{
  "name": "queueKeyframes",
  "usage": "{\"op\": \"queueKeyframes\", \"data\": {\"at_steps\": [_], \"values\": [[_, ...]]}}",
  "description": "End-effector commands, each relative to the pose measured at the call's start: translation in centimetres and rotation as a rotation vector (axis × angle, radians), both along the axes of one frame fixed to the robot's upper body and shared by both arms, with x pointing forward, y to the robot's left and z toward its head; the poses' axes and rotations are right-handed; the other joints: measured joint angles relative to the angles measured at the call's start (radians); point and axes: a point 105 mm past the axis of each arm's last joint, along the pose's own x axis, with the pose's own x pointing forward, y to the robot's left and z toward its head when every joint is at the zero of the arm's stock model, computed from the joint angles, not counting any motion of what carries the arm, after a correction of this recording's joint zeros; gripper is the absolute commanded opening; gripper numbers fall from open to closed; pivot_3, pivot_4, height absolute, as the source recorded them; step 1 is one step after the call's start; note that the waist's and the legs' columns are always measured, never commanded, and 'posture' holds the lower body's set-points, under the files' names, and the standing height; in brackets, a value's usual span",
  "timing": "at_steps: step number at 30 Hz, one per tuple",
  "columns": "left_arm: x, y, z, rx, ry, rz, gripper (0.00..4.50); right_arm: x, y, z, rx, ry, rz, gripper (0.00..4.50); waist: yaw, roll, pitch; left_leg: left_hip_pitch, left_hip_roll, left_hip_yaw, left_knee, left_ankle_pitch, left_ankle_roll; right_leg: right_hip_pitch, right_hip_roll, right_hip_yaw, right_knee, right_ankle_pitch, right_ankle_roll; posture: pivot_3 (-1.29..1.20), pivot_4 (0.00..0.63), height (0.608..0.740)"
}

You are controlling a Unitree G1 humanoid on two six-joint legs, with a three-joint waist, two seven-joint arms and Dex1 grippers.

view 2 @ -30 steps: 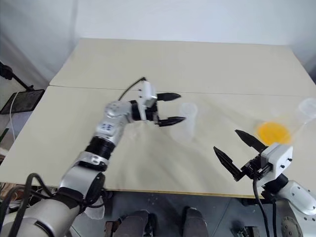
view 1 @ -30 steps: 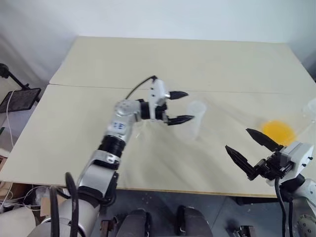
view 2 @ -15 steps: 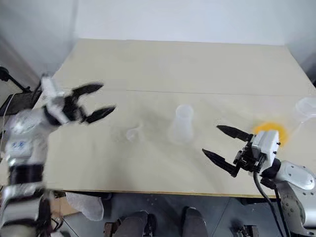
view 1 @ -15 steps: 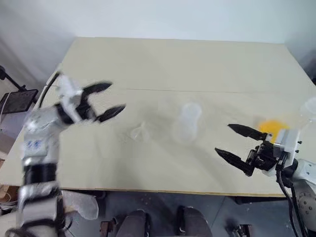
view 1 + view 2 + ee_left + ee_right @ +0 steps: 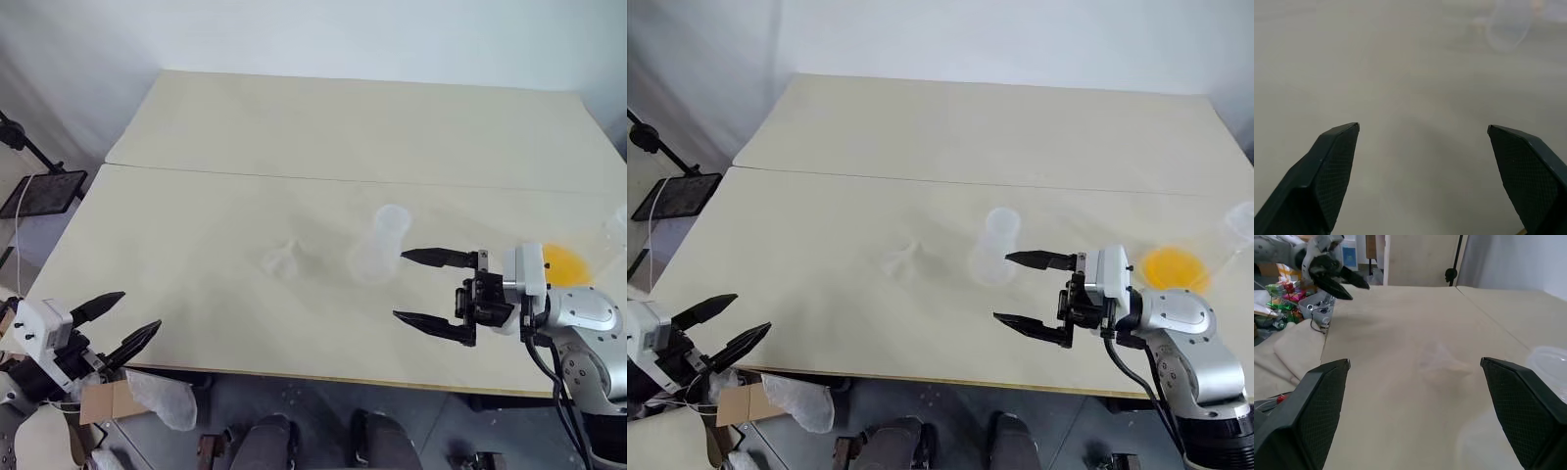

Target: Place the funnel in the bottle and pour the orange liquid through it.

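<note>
Left gripper [image 5: 116, 325] withdrawn from beside bottle [image 5: 377, 245] to near-left counter [image 5: 196, 147] edge, jaws wide, empty; funnel [image 5: 282, 258] lying loose left of bottle, not yet seated; right gripper [image 5: 421, 289] swung in just right of bottle, jaws wide, empty; orange liquid [image 5: 558, 262] far right. Funnel clearer in right wrist view [image 5: 1442, 358].

Both head cameras look steeply down over the table [image 5: 294, 127] from above its near edge, sharing it. Each wrist camera skims low across that same tabletop.
</note>
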Motion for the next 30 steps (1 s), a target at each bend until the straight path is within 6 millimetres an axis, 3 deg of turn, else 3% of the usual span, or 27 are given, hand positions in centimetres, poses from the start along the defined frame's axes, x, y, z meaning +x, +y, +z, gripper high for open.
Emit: {"op": "queueKeyframes", "data": {"at_steps": [1, 5, 7, 9, 14, 18, 30], "values": [[0.4, -3.7, 1.4, -0.036, -0.039, -0.096, 4.47, 0.6, -0.7, 0.0, -0.001, -0.027, -0.028, 4.50, -0.004, 0.000, 0.000, 0.000, 0.000, 0.000, 0.000, 0.000, 0.001, 0.000, 0.000, 0.000, 0.000, 0.000, 0.000, 0.00, 0.150, 0.740], [3.0, -7.7, 1.6, -0.093, -0.054, -0.165, 4.47, 0.9, -2.1, -1.1, -0.005, 0.005, -0.092, 4.50, 0.000, 0.001, 0.000, 0.000, 0.000, 0.001, 0.000, 0.001, 0.002, -0.001, 0.001, 0.000, 0.005, 0.000, 0.000, 0.00, 0.150, 0.740], [5.2, -9.3, 0.9, -0.092, -0.040, -0.179, 4.47, 0.6, -2.7, -1.7, -0.017, 0.018, -0.121, 4.50, 0.001, 0.001, 0.000, 0.000, 0.000, 0.000, 0.000, 0.002, 0.003, 0.000, 0.002, -0.001, 0.007, 0.000, 0.000, 0.00, 0.150, 0.740], [7.4, -9.9, 0.3, -0.077, -0.031, -0.166, 4.47, 0.4, -2.8, -1.7, -0.022, 0.014, -0.136, 4.50, 0.002, 0.002, -0.001, 0.001, -0.001, 0.001, 0.000, 0.002, 0.003, -0.001, 0.006, -0.001, 0.009, 0.000, 0.000, 0.00, 0.150, 0.740], [10.7, -11.6, -0.7, -0.072, -0.017, -0.197, 4.47, 0.0, -3.2, -1.3, -0.009, 0.001, -0.184, 4.50, -0.012, 0.001, -0.001, 0.002, 0.000, 0.006, -0.001, 0.002, 0.003, -0.002, 0.012, -0.003, 0.010, 0.000, 0.001, 0.00, 0.150, 0.740], [11.9, -13.5, -1.2, -0.068, -0.010, -0.269, 4.47, -0.2, -3.3, -1.2, -0.003, -0.007, -0.222, 4.50, -0.002, 0.001, -0.001, 0.001, 0.000, 0.006, 0.000, 0.002, 0.003, -0.002, 0.012, -0.004, 0.010, 0.000, 0.001, 0.00, 0.150, 0.740], [12.8, -15.0, 0.2, -0.096, -0.025, -0.340, 0.59, -1.3, -3.8, -1.9, 0.023, -0.003, -0.334, 4.50, -0.001, 0.001, -0.001, 0.001, 0.000, 0.005, 0.001, 0.002, 0.003, -0.002, 0.011, -0.003, 0.009, 0.000, 0.001, 0.00, 0.150, 0.740]]}}
